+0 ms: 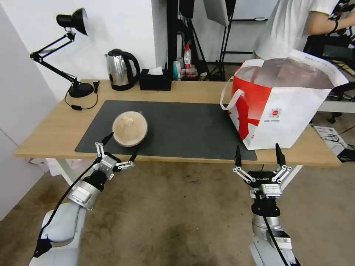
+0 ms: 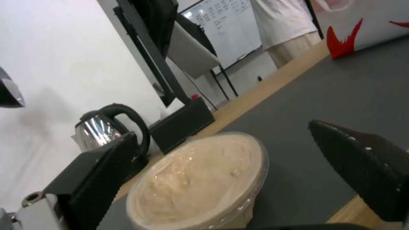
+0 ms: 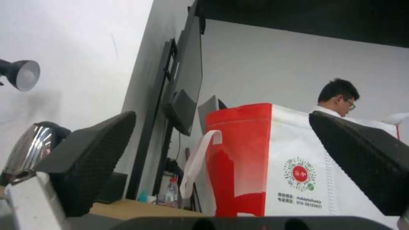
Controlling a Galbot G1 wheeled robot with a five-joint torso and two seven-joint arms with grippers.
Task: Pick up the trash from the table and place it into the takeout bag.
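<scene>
Room: light-wood table [image 1: 51, 129] against a white wall, dark grey mat [image 1: 185, 129] across the middle, concrete-looking floor in front.
Back row: black desk lamp [image 1: 70, 22] at the robot's left, steel kettle [image 1: 120, 70] next, black tissue box [image 1: 155, 79] beside it. None of them touch the mat.
Bowl: round clear-lidded bowl [image 1: 130, 128] of tan food sits upright on the mat's left part, near the front edge. It's round, so no real long axis; lid faces straight up.
Hard to see on the bowl: in the left wrist view the bowl [image 2: 204, 182] is cut off at the bottom edge, and the film over the food is wrinkly, so what the food actually is stays unclear.
Takeout bag: takeout bag [image 1: 284, 103] stands upright at the table's right end, mouth open to the ceiling, foil lining visible, red panel toward the mat, one white strap hanging on that side. Its inside bottom is hidden. In the right wrist view the bag [image 3: 277, 159] runs out of frame on the far side.
Left gripper: left gripper [image 1: 117, 147] is at the front table edge just before the bowl, jaws spread wide, one finger either side of it, not touching as far as can be told.
Right gripper: right gripper [image 1: 259, 155] is raised above table height just in front of the front edge facing the bag, jaws wide apart, holding nothing.
</scene>
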